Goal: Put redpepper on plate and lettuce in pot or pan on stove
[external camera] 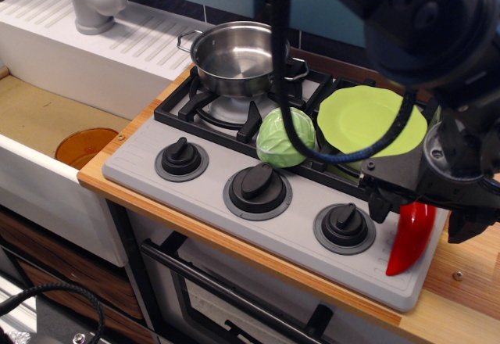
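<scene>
Directly beneath the hand (428,217): the redpepper (411,236), lying on the grey front-right corner of the stove (234,223), long axis running roughly front to back, stem end hidden under the hand, pointed tip toward the front edge of the stove. Fingers spread moderately wide, one dark finger (380,202) on the knob side of the redpepper, the other (473,223) on the counter (461,281) side, straddling the upper part. No closure visible; contact with the red surface impossible to confirm from this angle, most likely not gripped yet. Just behind the redpepper and a little toward the knobs, the plate (367,117), resting on the right rear burner grate, bare. Short lift and backward carry needed, judging by that layout. To the left of the plate, touching the grate between burners, the lettuce (285,137); behind and left of the lettuce, the pot or pan (234,56) on the left rear burner, nothing inside. Both parts of the task apparently undone.
</scene>
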Controlling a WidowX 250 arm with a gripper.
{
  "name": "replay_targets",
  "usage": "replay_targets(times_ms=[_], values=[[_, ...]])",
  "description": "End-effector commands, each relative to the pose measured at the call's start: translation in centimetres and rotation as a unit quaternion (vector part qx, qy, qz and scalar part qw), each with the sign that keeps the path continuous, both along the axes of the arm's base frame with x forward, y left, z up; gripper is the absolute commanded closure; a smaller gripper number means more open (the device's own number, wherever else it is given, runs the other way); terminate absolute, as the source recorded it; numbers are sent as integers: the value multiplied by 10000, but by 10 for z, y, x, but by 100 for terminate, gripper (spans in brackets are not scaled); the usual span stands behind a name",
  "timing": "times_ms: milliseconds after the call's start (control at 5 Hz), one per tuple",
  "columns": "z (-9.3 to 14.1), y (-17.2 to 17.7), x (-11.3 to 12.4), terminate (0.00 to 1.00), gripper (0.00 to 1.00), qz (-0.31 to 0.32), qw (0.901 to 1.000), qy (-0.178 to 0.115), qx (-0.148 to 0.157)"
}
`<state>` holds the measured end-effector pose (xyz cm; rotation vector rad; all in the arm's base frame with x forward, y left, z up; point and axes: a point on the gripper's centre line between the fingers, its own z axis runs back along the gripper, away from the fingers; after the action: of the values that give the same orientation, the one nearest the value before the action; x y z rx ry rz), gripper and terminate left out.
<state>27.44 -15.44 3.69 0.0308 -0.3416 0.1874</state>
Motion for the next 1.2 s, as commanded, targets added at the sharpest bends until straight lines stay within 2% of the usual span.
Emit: replay_targets(times_ms=[0,200,400,800,1000], values=[[-6,-7,4,0,0,16,9996,-253,-83],[-15,-11,1,0,0,72,9995,-298,-102],[-17,-17,-1,0,100,152,9996,-212,-85],[-4,-23,-5,0,100,203,9997,-20,-119],[17,-22,-8,0,100,165,9997,149,-46]])
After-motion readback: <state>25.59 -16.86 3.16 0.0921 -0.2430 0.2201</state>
